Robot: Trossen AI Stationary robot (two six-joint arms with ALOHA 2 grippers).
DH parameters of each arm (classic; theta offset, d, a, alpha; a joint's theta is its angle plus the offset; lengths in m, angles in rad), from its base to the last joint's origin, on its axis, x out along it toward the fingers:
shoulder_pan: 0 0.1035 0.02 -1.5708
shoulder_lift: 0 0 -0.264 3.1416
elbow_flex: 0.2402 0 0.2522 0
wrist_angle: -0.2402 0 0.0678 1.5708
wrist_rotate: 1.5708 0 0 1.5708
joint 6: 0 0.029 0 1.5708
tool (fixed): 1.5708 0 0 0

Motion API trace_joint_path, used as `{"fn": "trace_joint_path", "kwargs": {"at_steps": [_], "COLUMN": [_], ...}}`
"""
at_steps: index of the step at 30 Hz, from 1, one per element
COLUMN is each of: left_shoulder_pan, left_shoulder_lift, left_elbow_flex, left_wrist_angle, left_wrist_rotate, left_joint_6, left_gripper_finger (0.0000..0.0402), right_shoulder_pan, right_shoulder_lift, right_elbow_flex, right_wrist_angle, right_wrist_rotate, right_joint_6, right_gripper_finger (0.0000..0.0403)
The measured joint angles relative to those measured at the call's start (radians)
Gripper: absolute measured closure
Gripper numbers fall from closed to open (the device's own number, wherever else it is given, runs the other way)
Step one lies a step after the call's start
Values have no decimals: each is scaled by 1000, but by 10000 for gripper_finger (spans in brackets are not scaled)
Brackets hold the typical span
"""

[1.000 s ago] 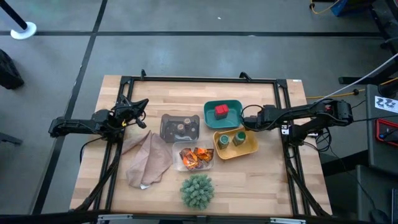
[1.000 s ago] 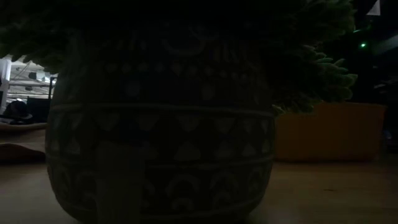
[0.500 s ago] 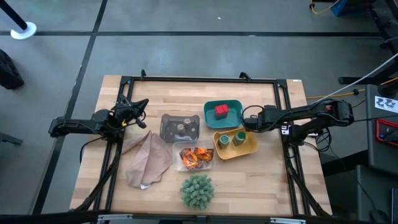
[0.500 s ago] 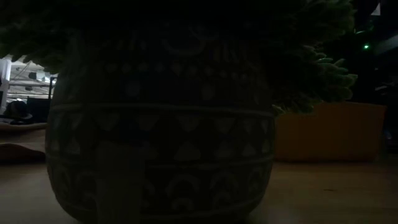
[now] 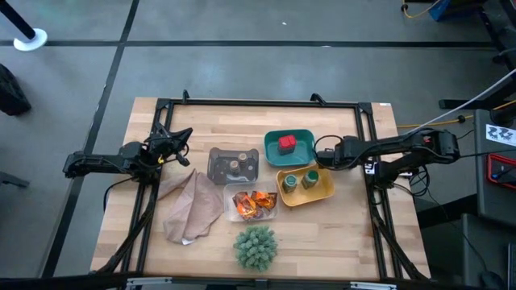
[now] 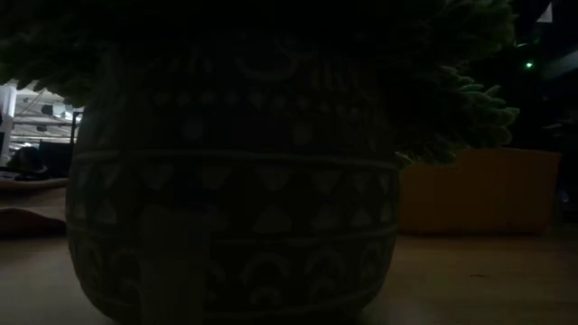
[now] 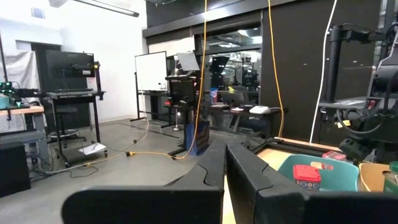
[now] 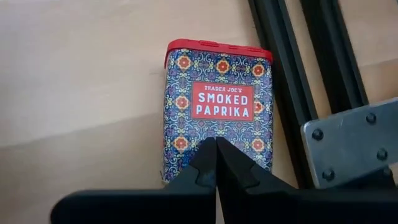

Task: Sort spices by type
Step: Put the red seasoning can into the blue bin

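Grey floor [image 5: 242, 68] with dark lines surrounds the wooden worktop [image 5: 355, 234]. Beyond: white wall [image 7: 118, 56], whiteboard [image 7: 151, 71], black equipment cart [image 7: 71, 102], yellow cables [image 7: 202, 62] hanging, ceiling strip light [image 7: 112, 6].

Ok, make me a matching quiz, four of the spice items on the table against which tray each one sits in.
Things:
1. red tub
2. green jars
3. orange sachets
4. brown-topped jars

Trays:
A. clear tray
B. grey tray
C. teal tray
D. yellow tray

Pairs: 1-C, 2-D, 3-A, 4-B
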Motion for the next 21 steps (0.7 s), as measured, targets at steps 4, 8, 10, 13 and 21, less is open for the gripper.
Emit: {"fn": "trace_joint_path", "kwargs": {"at_steps": [4,8,10,13,21], "left_shoulder_pan": [0,0,0,0,0], "left_shoulder_lift": [0,0,0,0,0], "left_elbow_flex": [0,0,0,0,0], "left_wrist_angle": [0,0,0,1,1], "left_wrist_rotate": [0,0,0,1,1], "left_joint_6": [0,2,3,13,18], "left_gripper_finger": [401,401,401,401,401], "right_shoulder_pan": [0,0,1,0,0], "right_shoulder_lift": [2,3,3,3,3], "right_elbow_flex": [33,43,43,43,43], "right_wrist_angle": [13,35,36,34,10], "right_wrist_rotate": [-14,-9,-8,2,15], "right_joint_6": [-28,-49,-49,-50,-50], "right_gripper_finger": [400,400,400,400,400]}}
